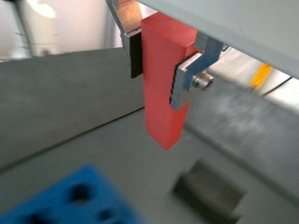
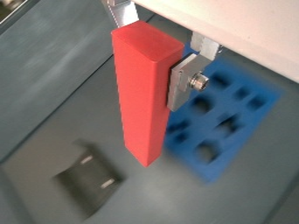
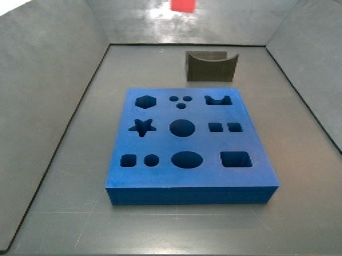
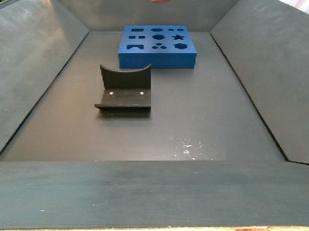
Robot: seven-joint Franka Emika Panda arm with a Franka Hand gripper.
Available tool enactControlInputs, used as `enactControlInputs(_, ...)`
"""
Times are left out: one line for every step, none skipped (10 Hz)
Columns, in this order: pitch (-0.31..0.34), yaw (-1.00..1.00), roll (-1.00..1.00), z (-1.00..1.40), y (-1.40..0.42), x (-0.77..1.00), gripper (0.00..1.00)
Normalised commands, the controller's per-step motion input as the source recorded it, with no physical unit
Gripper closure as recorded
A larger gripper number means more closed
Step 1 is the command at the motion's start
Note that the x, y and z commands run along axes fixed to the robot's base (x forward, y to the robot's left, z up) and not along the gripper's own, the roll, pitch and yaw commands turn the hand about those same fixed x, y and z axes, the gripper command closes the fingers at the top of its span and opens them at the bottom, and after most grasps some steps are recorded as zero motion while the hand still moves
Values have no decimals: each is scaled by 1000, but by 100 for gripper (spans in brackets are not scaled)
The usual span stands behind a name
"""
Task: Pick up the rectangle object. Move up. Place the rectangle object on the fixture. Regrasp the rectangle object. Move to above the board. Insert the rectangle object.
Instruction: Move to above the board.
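My gripper [image 1: 162, 74] is shut on the red-orange rectangle object [image 1: 163, 87], which hangs upright between the silver fingers [image 1: 187, 80], high above the floor. Both wrist views show it [image 2: 138, 105]. The dark notched fixture [image 2: 87, 179] lies on the floor below the block's lower end, also seen in a wrist view [image 1: 211, 188]. The blue board [image 2: 228, 114] with its cutouts lies to one side below. In a side view only the block's lower tip [image 3: 183, 5] shows at the top edge, beyond the fixture [image 3: 211, 66] and board [image 3: 187, 140].
Grey walls enclose the bin floor [image 3: 80, 150]. In a side view the fixture [image 4: 123, 90] stands between the near floor and the board [image 4: 161, 45]. Wet-looking specks [image 4: 190, 147] mark the near floor.
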Motion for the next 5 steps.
enactControlInputs(-38,-74,-1000,400,-869,-515,100)
enactControlInputs(-40,-61,-930,209,-462,-303,100)
enactControlInputs(-29,-48,-715,106,-252,-178,100)
enactControlInputs(-17,-20,-432,38,-88,-83,100)
enactControlInputs(-15,-17,-328,27,-63,-58,100)
